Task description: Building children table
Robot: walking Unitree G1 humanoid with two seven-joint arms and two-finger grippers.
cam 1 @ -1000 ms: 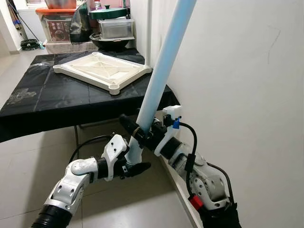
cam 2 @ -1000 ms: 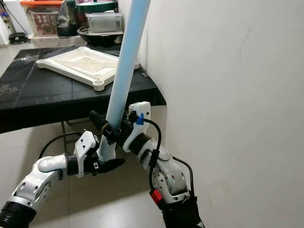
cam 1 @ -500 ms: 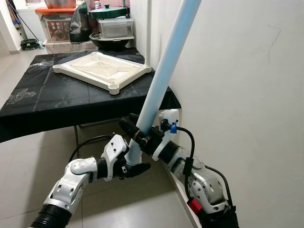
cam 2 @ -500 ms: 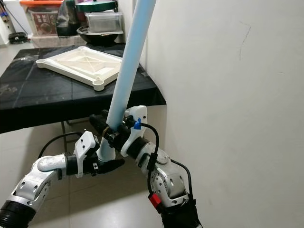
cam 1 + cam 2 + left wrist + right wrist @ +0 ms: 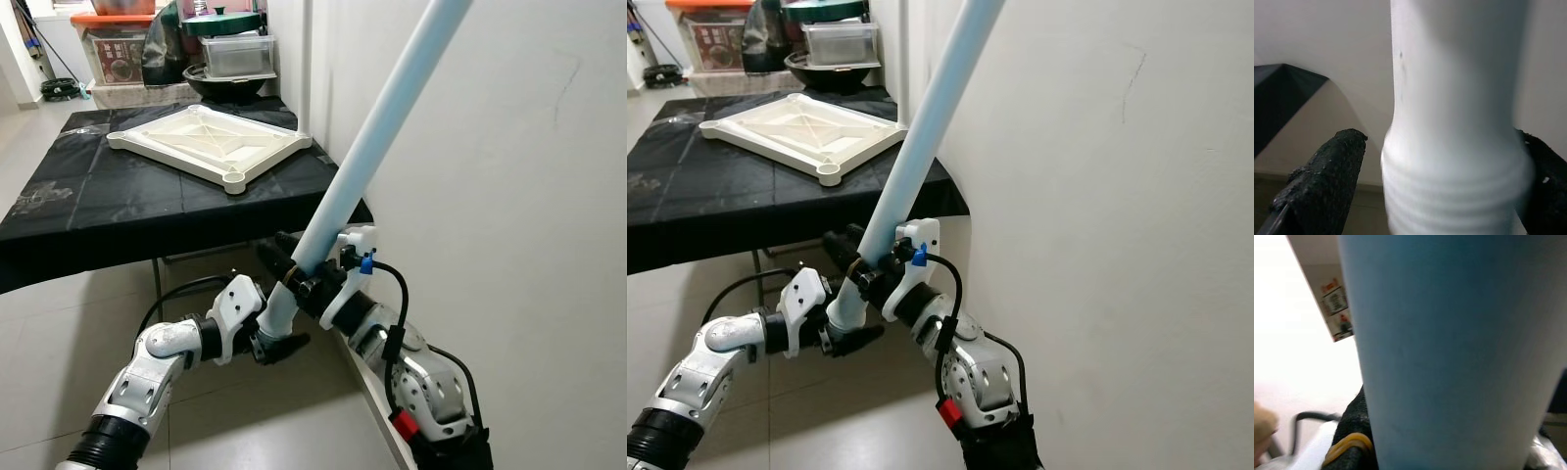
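Left eye view: pale blue table leg [image 5: 377, 147], threaded white end, leaning; right end effector clamps it, left one open around its end.

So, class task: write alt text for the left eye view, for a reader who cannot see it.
The right gripper grips the lower part, and the left is open around the end, of a long pale blue table leg that slants up to the right before a white wall. Behind, a cream tabletop panel lies flat on a black-covered table.
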